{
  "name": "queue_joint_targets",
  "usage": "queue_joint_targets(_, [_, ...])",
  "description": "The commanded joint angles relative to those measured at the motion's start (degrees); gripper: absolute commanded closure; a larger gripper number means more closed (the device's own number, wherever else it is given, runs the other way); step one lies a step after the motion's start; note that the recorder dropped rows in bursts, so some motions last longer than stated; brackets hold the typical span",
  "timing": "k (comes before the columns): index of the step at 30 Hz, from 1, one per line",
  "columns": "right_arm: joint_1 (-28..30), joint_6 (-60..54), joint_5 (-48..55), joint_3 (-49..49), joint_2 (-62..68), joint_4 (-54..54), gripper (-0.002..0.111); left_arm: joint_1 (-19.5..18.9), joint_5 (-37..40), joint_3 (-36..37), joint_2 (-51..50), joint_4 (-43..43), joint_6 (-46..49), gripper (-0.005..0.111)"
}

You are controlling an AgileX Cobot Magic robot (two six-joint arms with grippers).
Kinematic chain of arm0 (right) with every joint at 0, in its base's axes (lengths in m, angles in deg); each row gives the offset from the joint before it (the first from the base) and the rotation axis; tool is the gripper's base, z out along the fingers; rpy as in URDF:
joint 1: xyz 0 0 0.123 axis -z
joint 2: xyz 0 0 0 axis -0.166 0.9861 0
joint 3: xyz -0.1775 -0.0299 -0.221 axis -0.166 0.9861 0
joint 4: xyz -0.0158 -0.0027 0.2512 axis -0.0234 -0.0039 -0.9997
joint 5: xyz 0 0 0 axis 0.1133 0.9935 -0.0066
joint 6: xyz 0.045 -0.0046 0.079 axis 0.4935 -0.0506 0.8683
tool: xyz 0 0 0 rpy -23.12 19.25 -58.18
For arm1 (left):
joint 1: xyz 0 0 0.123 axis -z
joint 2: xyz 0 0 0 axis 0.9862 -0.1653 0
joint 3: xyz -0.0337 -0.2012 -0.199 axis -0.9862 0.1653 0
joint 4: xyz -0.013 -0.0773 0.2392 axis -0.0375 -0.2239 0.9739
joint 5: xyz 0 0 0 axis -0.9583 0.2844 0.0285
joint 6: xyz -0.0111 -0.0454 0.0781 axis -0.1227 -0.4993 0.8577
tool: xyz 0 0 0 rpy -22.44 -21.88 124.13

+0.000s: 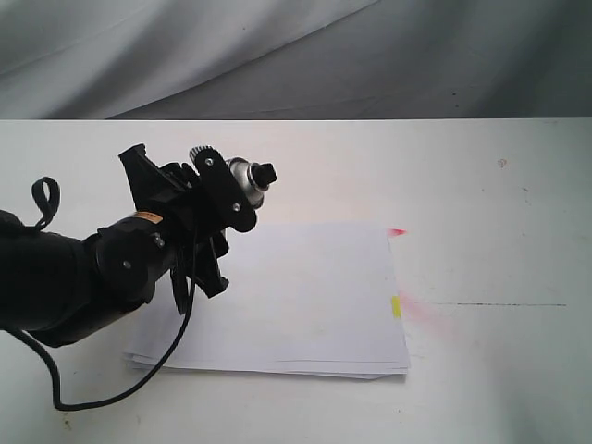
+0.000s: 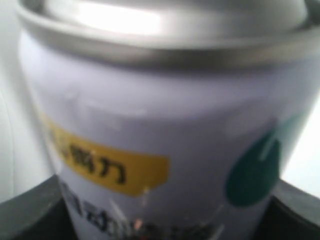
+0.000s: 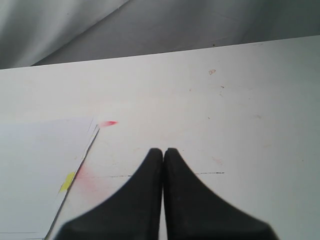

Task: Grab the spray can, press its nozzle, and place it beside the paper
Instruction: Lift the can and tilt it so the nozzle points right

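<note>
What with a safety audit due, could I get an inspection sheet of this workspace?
Surface: white table, pink smudges beside the paper's edge.
Spray can: held tilted, nozzle aimed toward the right of the exterior view.
Paper: flat stack on the table, yellow tab on one edge.
Clutter: nothing seen.
Left gripper: shut on the spray can.
Right gripper: shut, empty, over bare table.
Cables: black cable trails from the left arm across the table.
Surroundings: grey cloth behind the table.
</note>
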Motion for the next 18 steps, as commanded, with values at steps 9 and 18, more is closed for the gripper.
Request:
queue_joint_targets(9, [0.6,0.0,0.0,0.2,-0.4,0.8,0.108,0.3,-2.5,0.0,0.5,0.7,1.5,0.107])
queue_joint_targets(18, [0.6,0.2,-12.1,0.2,-0.4,-11.1,0.108,0.3,-2.5,0.0,0.5,0.4,5.8,0.107])
